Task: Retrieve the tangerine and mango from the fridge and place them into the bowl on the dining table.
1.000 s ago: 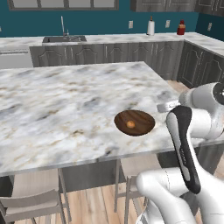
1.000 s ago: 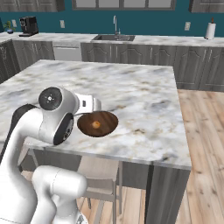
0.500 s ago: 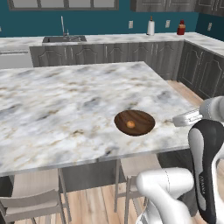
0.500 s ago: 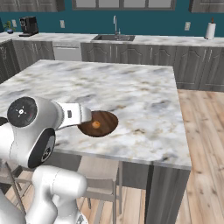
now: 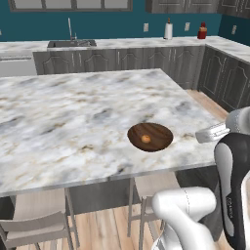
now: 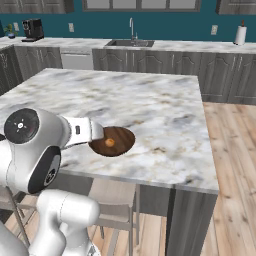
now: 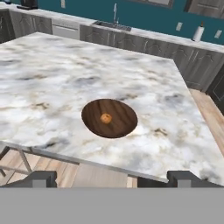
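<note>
The dark-brown wooden bowl (image 5: pixel 160 131) (image 6: pixel 124 135) (image 7: pixel 94 116) rests on the marble dining table (image 5: pixel 73 112) (image 6: pixel 150 95) (image 7: pixel 65 70), close to its near edge. A small orange tangerine (image 5: pixel 145 139) (image 6: pixel 109 143) (image 7: pixel 105 117) lies in the bowl. My gripper (image 7: pixel 113 178) hangs back from the table's near edge, above the floor side, open and holding nothing. Its two dark fingertips (image 7: pixel 41 178) stand wide apart, and the hand looks down at the bowl. The mango and the fridge are out of view.
Pale chairs (image 5: pixel 44 219) (image 6: pixel 117 205) are tucked under the table's near edge. Behind the table runs a wall counter with a sink (image 5: pixel 71 43) (image 6: pixel 131 43), a paper-towel roll (image 5: pixel 168 31) (image 6: pixel 241 35), a red bottle (image 5: pixel 202 32) and a coffee machine (image 6: pixel 32 29).
The arm has drawn back from over the bowl toward the base, past the table's near edge. The tangerine stays in the bowl; the jaws stay wide.
</note>
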### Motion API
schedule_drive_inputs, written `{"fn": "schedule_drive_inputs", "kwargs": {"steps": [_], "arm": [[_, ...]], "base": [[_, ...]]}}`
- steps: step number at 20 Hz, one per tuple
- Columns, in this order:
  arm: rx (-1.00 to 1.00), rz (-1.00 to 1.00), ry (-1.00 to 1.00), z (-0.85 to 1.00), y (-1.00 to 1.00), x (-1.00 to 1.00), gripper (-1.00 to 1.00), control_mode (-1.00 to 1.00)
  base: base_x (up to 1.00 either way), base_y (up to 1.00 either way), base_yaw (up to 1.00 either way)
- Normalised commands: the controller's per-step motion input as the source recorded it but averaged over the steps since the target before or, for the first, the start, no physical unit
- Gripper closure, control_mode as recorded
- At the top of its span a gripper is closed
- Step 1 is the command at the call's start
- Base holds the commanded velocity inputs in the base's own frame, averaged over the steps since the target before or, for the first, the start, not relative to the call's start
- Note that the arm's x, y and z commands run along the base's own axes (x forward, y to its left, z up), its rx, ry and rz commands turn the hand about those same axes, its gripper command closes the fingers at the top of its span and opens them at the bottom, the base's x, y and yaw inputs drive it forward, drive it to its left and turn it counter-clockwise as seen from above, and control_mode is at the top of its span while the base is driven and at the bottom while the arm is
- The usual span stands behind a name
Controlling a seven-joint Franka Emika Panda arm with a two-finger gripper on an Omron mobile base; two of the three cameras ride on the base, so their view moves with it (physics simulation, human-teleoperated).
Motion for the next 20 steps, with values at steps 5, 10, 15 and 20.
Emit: {"fn": "schedule_drive_inputs", "kwargs": {"steps": [5,10,15,20], "arm": [[0.00,0.00,0.00,0.00,0.00,0.00,-1.00,1.00],[0.00,0.00,0.00,0.00,0.00,0.00,-1.00,1.00],[0.00,0.00,0.00,0.00,0.00,0.00,-1.00,1.00],[0.00,0.00,0.00,0.00,0.00,0.00,-1.00,1.00]], "base": [[-0.62,-0.06,0.00],[-1.00,-0.38,-0.18],[-0.81,-0.56,-0.42],[-0.13,-0.48,-0.53]]}}
